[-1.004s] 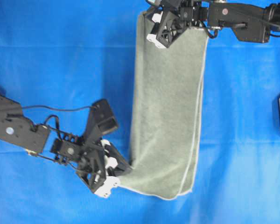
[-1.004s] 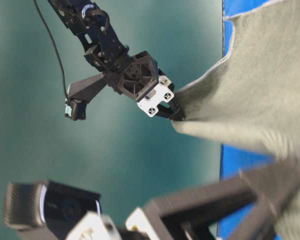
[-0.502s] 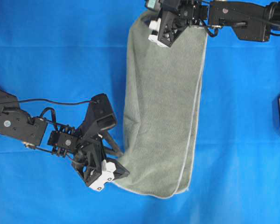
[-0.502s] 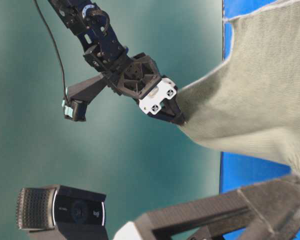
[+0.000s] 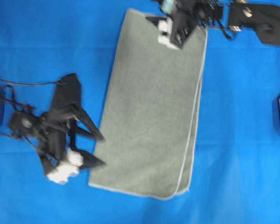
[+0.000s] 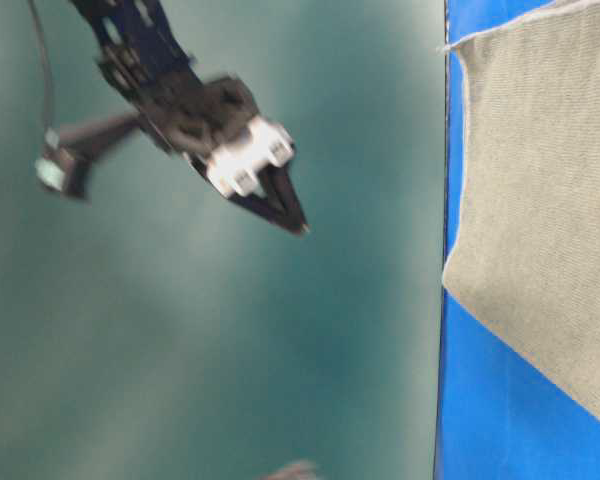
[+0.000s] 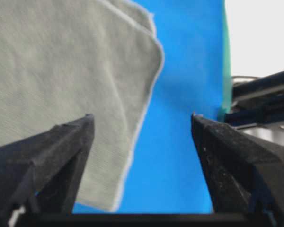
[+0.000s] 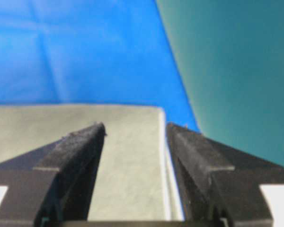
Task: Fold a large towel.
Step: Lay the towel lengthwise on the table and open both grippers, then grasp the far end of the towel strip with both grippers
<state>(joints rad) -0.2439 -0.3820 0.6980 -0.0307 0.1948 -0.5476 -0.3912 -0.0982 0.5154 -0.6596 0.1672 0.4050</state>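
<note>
The towel (image 5: pixel 151 112) is seen lying flat on the blue-covered desk (image 5: pixel 46 42) as a long folded strip, running from the far edge down toward the near side and slanting slightly to the left at its lower end. Along its right side and at the lower right corner two hemmed edges are visible, one just inside the other, so at least two layers are judged to be stacked there. The left claw (image 5: pixel 97 150) is found just beside the strip's lower left edge, with its fingers spread wide and nothing between them; in the left wrist view only blue cloth and the towel's rounded corner (image 7: pixel 149 45) are framed between the fingers. The right claw (image 5: pixel 177 39) is held over the top end of the strip, likewise spread wide and empty, and in the right wrist view the towel's top corner (image 8: pixel 154 118) is seen below the parted fingers, untouched by them. The lengthwise fold is therefore judged to be laid down and released, with the towel resting free of both arms. For the next move, a crosswise fold is likely called for: one short end would need to be pinched at its two corners, both layers being caught together, then lifted and carried over to the opposite end so that the hems are matched without the lower layers being dragged askew.
</note>
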